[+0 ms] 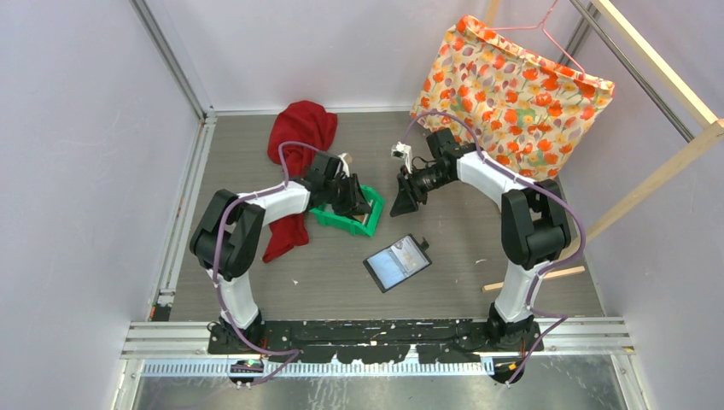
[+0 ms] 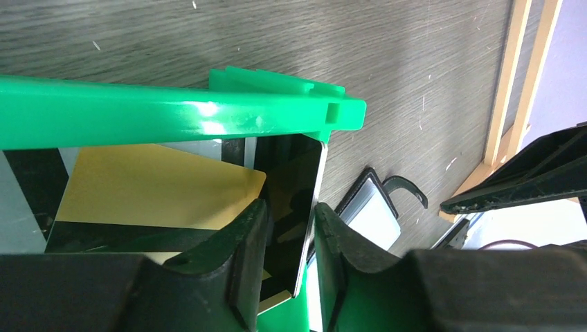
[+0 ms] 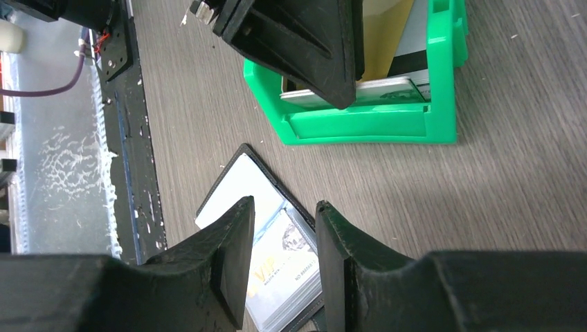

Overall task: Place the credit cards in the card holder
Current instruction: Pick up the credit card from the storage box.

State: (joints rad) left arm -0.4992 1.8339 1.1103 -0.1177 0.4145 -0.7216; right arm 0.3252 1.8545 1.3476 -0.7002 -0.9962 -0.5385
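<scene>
The credit cards sit in a green bin point(image 1: 340, 219). A yellow-orange card point(image 2: 152, 187) lies flat in it, and a dark glossy card point(image 2: 294, 187) stands on edge at the bin's corner. My left gripper point(image 2: 289, 218) reaches into the bin with its jaws open on either side of the dark card, a gap showing on each side. The black card holder point(image 1: 397, 262) lies unfolded on the table, with a pale VIP card point(image 3: 287, 256) in one pocket. My right gripper point(image 3: 285, 207) hangs open above the holder, holding nothing.
A red cloth point(image 1: 300, 128) lies behind and left of the bin. A floral fabric piece hangs at the back right. A wooden stick point(image 1: 534, 275) lies near the right arm's base. Wooden rails run along the right side.
</scene>
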